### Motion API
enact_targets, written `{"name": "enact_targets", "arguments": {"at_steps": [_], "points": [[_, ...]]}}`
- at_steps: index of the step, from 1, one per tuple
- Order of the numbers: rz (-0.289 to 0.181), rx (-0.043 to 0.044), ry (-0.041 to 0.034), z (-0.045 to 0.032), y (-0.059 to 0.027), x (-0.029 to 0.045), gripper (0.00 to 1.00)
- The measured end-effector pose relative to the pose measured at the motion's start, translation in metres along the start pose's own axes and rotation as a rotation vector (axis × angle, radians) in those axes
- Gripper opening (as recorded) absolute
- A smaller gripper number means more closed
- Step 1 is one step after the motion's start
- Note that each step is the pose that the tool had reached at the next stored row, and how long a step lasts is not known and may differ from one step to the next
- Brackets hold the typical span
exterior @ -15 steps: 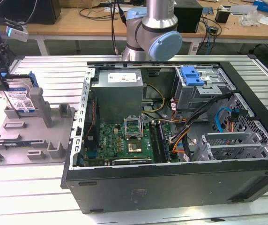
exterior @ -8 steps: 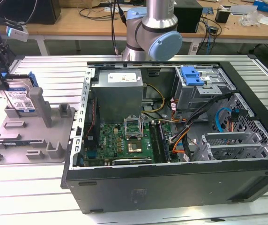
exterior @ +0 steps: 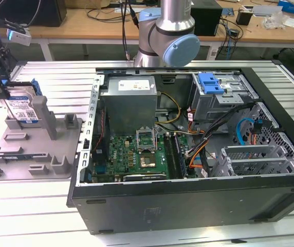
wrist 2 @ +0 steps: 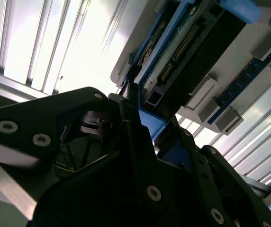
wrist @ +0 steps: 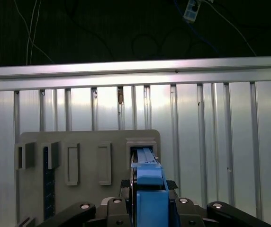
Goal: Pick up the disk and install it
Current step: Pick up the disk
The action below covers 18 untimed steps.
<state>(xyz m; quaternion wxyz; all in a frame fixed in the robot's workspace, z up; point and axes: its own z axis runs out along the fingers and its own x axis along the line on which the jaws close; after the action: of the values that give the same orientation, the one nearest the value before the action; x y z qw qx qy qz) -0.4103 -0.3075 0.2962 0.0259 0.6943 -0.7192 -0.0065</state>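
1. At the exterior view's left, your pincer [exterior: 3, 93] pinches the upright disk [exterior: 22, 107], which stands in the grey holder [exterior: 49, 154] on the surface [exterior: 49, 72].
2. That view shows you its white-and-blue label [exterior: 23, 109], print illegible.
3. The second wrist view shows its connector edge [wrist 2: 180, 52].

Legible text: none; every printed patch too small to make out.

Disk [exterior: 16, 97], 9 o'clock in exterior view, upright in grey holder [exterior: 34, 154]: white-and-blue label [exterior: 24, 111] on face turned toward camera; dark lines of print and block-like patches, characters unreadable.

Power supply [exterior: 130, 105], 12 o'clock inside computer case [exterior: 188, 203]: white sticker [exterior: 131, 83] on upper face, several rows of fine dark print, unreadable.

Both wrist views: disk seen edge-on, blue frame, connector pins only in the second, no lettering legible.
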Motion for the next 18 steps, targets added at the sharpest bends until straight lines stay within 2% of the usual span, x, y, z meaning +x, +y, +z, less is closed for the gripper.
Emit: {"name": "enact_targets", "arguments": {"at_steps": [7, 18], "points": [[0.0, 0.0, 0.0, -0.0005, 0.0, -0.0001, 0.37], [-0.003, 0.0042, 0.0, -0.0162, 0.0008, -0.0005, 0.37]]}}
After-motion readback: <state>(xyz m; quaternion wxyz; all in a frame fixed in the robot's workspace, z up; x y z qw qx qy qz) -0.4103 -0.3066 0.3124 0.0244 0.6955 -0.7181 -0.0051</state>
